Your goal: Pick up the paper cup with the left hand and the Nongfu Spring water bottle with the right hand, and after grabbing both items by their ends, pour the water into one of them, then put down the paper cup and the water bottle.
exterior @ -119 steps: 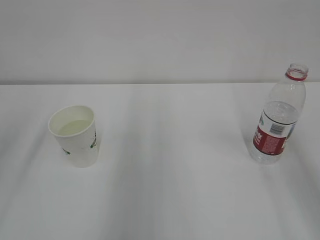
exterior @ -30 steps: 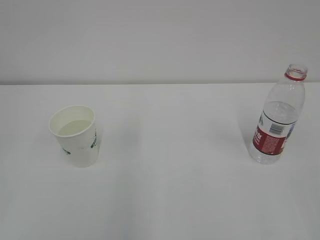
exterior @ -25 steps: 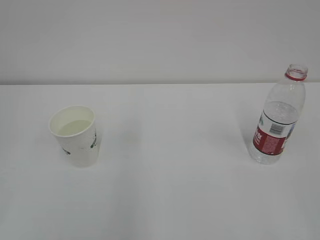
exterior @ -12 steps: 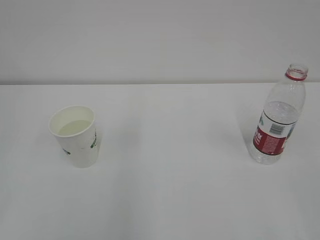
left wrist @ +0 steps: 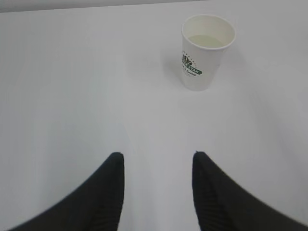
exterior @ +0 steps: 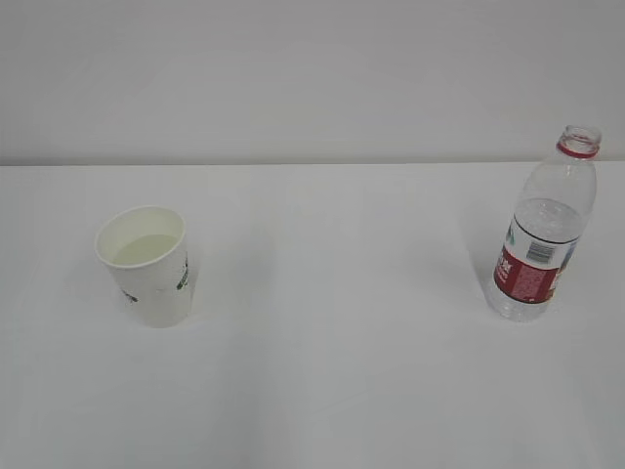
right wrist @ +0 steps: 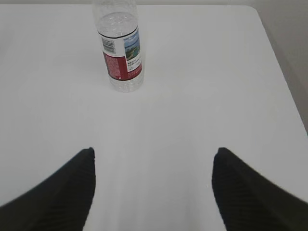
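Two grippers hang low over the white table (exterior: 332, 391), well back from their things. The left gripper (left wrist: 156, 166) has its jaws partly open and holds nothing. The right gripper (right wrist: 153, 159) has its jaws wide open and holds nothing. Farther off, the paper cup (exterior: 146, 264) stands upright on the left with water (left wrist: 208, 41) in it. The bottle (exterior: 543, 230) stands upright on the right, with no cap.
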Available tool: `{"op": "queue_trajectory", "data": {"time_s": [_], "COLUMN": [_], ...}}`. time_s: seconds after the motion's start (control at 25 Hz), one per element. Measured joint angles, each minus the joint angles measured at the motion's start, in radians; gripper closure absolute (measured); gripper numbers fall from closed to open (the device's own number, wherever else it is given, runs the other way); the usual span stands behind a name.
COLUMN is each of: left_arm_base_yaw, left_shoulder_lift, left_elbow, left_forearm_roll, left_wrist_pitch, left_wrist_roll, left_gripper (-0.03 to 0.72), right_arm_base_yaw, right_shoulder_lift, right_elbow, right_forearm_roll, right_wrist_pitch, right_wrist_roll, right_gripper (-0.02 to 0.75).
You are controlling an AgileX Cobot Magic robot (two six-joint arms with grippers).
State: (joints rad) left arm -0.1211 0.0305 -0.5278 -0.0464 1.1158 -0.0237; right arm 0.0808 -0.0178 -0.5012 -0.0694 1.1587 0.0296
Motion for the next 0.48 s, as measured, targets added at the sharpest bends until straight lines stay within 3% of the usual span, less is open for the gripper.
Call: {"op": "queue_trajectory", "data": {"time_s": [0.48], "left_arm_base_yaw": [0.0], "left_shoulder_lift": [0.0], "left_elbow": [0.0], "left_forearm_roll": [0.0], "left_wrist_pitch": [0.0], "left_wrist_roll": [0.0], "left_gripper": [0.356], "right_arm_base_yaw": [0.0], "right_shoulder_lift": [0.0], "right_elbow": [0.002], "right_forearm_roll": [0.0], "right_wrist_pitch": [-0.002], "right_wrist_roll": [0.0], "right_gripper": [0.17]}}
